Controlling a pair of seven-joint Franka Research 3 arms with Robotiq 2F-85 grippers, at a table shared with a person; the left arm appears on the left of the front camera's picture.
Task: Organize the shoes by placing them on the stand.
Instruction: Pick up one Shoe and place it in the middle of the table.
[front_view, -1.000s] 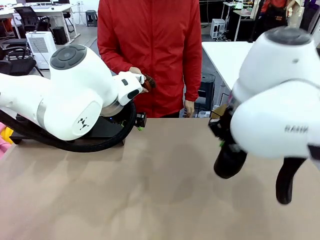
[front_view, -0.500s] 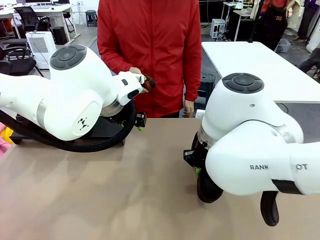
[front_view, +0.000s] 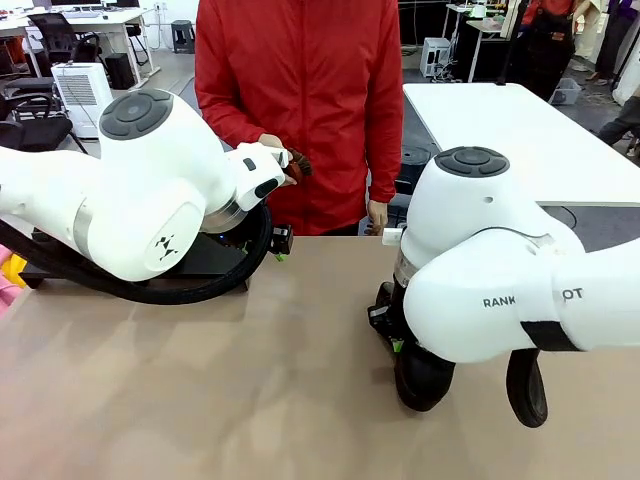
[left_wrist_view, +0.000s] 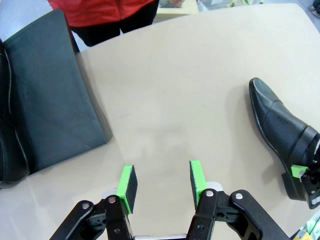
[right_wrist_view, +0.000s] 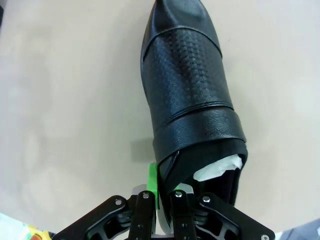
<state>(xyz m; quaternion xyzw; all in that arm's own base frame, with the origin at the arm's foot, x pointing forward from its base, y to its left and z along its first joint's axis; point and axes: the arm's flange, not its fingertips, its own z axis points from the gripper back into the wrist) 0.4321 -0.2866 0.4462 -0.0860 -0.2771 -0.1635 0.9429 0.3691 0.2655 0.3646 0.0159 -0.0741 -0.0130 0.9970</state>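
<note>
A black glossy shoe (right_wrist_view: 187, 95) lies toe-away on the tan table, and my right gripper (right_wrist_view: 162, 192) is shut on the side wall of its heel opening, where a pale insole shows. In the front view this shoe (front_view: 420, 375) sits low under the right arm, touching or almost touching the table. My left gripper (left_wrist_view: 161, 185) hangs open over bare table, with the matte-black stand (left_wrist_view: 50, 100) to its left. Another black shoe (left_wrist_view: 7, 145) lies along the stand's far side. The held shoe (left_wrist_view: 280, 130) lies off to the right in the left wrist view.
A person in a red jacket (front_view: 300, 90) stands at the far side, holding a small brown brush (front_view: 298, 165). The stand (front_view: 212, 258) is partly hidden behind the bulky left arm (front_view: 140, 190). A black cable loop (front_view: 527, 390) hangs below the right arm.
My right arm has swung left and down, bringing the held shoe from the right side towards the table's middle. The left arm and the person have stayed still.
</note>
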